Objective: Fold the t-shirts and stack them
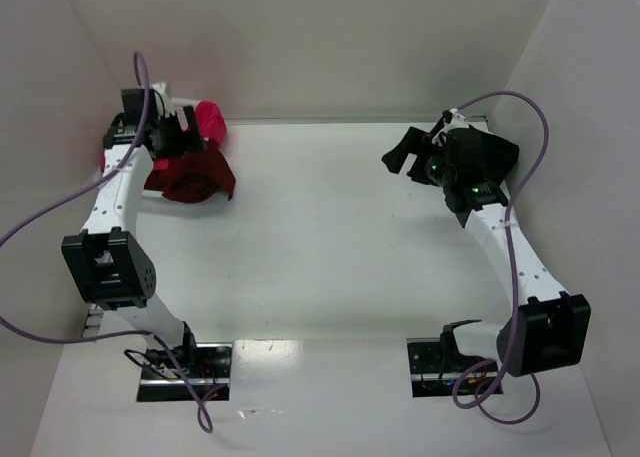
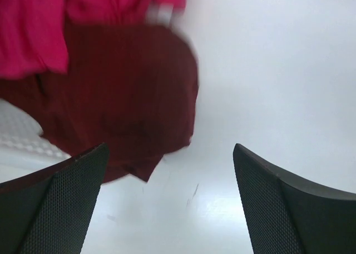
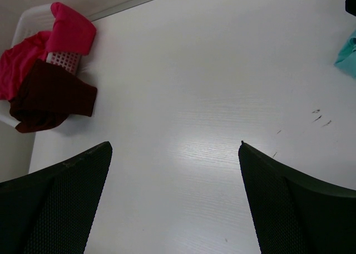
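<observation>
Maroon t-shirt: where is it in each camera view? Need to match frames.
Top external: the maroon t-shirt lies crumpled at the far left of the picture.
Left wrist: it fills the upper-left centre, close up and blurred.
Right wrist: it is small, at the left edge, upper half.
Shared landmark: the pink t-shirt, directly above the maroon one in every picture.

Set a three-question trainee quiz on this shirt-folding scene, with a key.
1. True or false: the left gripper and right gripper are both open and empty.
2. Which shirt spills from the white basket onto the table? A maroon, B teal, C black.
3. Fill in: the cloth at the right edge of the right wrist view is ____.
Key: 1 true. 2 A, the maroon shirt. 3 teal.
</observation>
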